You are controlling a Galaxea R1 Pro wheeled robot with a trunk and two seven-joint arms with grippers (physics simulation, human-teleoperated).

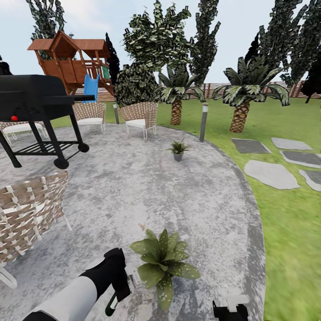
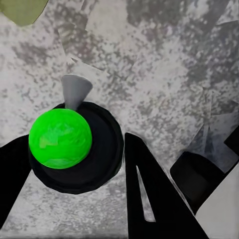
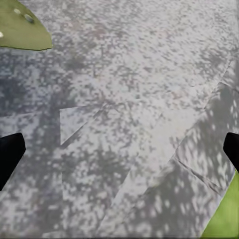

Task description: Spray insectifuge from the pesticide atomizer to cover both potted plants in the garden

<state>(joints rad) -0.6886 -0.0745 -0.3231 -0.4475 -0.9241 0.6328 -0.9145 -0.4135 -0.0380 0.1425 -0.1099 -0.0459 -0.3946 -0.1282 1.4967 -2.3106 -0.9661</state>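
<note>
Jaws of my left gripper (image 2: 74, 164) clamp the pesticide atomizer (image 2: 60, 138) beside the near potted plant (image 1: 164, 261); right gripper (image 1: 230, 308) spread empty. I judge the bottle light, rigid, slick: best held mid-body

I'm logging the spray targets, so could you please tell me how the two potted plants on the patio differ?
The near potted plant sits right beside the left gripper, while the far potted plant stands across the patio near a bollard lamp. The far one's grey pot shows; the near one's is hidden under leaves. Both are low green rosettes.
</note>
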